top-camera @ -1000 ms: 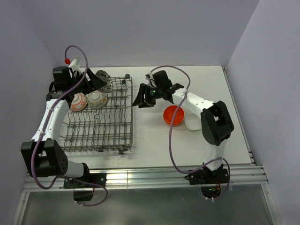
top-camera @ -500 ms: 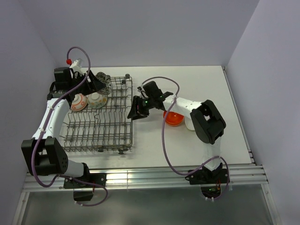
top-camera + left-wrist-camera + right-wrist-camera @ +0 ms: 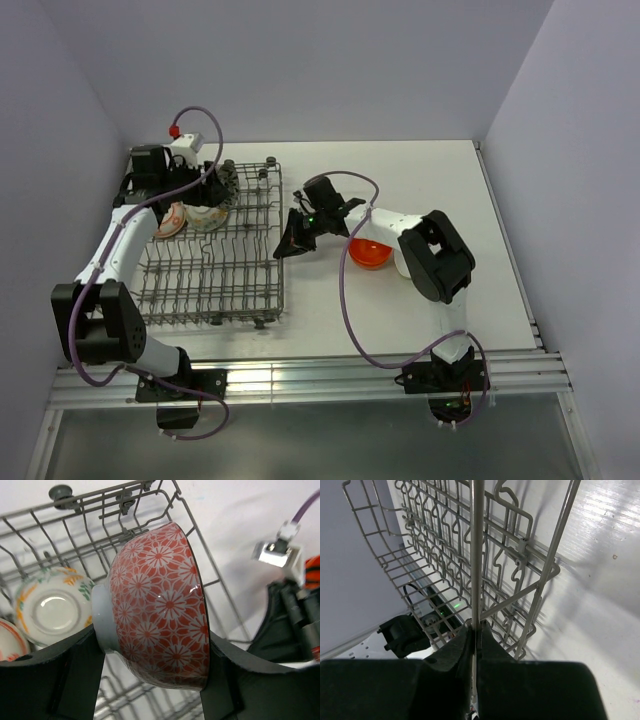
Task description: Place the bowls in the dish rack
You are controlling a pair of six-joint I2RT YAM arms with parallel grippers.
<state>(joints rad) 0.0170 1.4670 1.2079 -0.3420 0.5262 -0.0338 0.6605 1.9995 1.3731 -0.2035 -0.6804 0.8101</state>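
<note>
The right gripper (image 3: 475, 630) hung with its jaws apart just off the right edge of the dish rack (image 3: 210, 290) a second ago. It has since dropped onto that edge and pinched tight on one thin rim wire, and in the wrist view its two fingers meet on the wire with no gap. I judge that it is steadying the rack (or readying to drag it) rather than fetching a bowl. The orange bowl (image 3: 372, 255) lies untouched near the middle of the table (image 3: 480, 200), partly hidden by that arm.

The left gripper (image 3: 200, 185) clamps the red-flowered bowl (image 3: 160, 605) on edge, with one finger against its foot and the other at its mouth. It has sunk a little near the rack's far-left corner. The bowl hangs above the tines and is not yet seated. Two patterned bowls (image 3: 207, 212) already rest in the rack's far-left corner, just beside it.

For the task, this means two bowls are loaded and a third looks ready to be lowered into a slot. With the rack now held, pushing the bowl between the tines should not shove the rack away. At least the orange bowl is yet to be loaded.
</note>
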